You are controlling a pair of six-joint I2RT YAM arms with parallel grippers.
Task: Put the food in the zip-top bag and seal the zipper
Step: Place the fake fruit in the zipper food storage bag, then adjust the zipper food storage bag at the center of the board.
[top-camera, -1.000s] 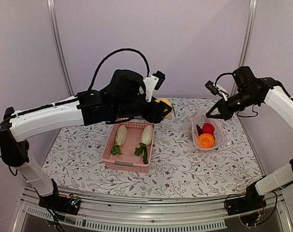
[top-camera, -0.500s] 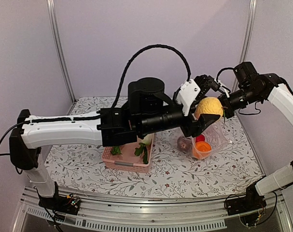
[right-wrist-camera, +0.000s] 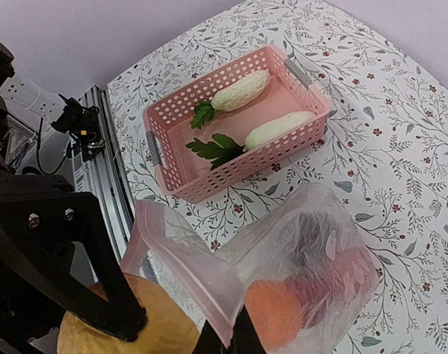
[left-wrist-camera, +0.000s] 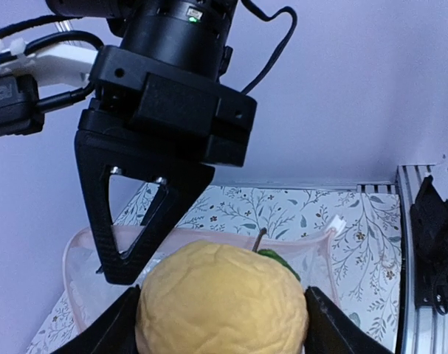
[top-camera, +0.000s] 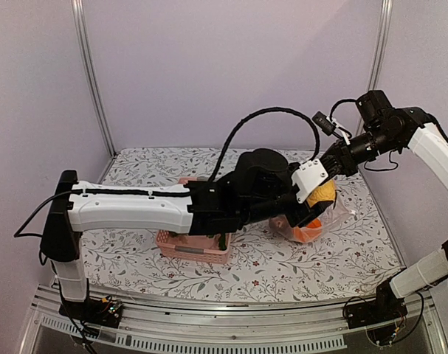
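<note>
My left gripper grips a yellow-beige wrinkled round fruit with a stem and a green leaf, and holds it at the open mouth of the zip-top bag. The fruit fills the left wrist view between the fingers. My right gripper is shut on the bag's mouth edge and holds it up. The zipper strip runs along the mouth. An orange and a red piece lie inside the bag. Two white radishes lie in the basket.
The pink slatted basket stands left of the bag; in the top view my left arm hides most of the basket. The left arm stretches across the table's middle. A metal rail runs along the table's edge.
My left arm has swung right from above the basket with the fruit and come down to the bag's mouth. My right gripper has kept hold of the bag's edge.
</note>
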